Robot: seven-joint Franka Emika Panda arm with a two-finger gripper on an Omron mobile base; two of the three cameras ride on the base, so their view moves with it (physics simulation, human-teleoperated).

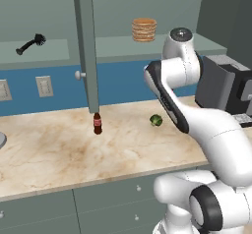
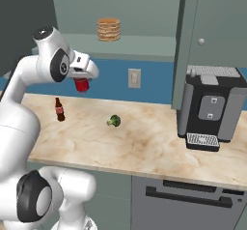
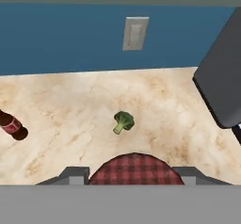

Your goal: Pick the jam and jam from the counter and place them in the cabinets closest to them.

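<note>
My gripper is shut on a dark red jam jar and holds it in the air above the counter, below the open cabinet's pale shelf. In the hand view the jar's red checked top sits between the two fingertips. Seen from the left base, the arm's own links hide the hand. The open cabinet door hangs to the left of the arm.
A slim brown bottle stands on the counter at the left, with a small green leafy ball near the middle. A black-and-grey coffee machine stands at the right. A stack of tan discs rests on the shelf.
</note>
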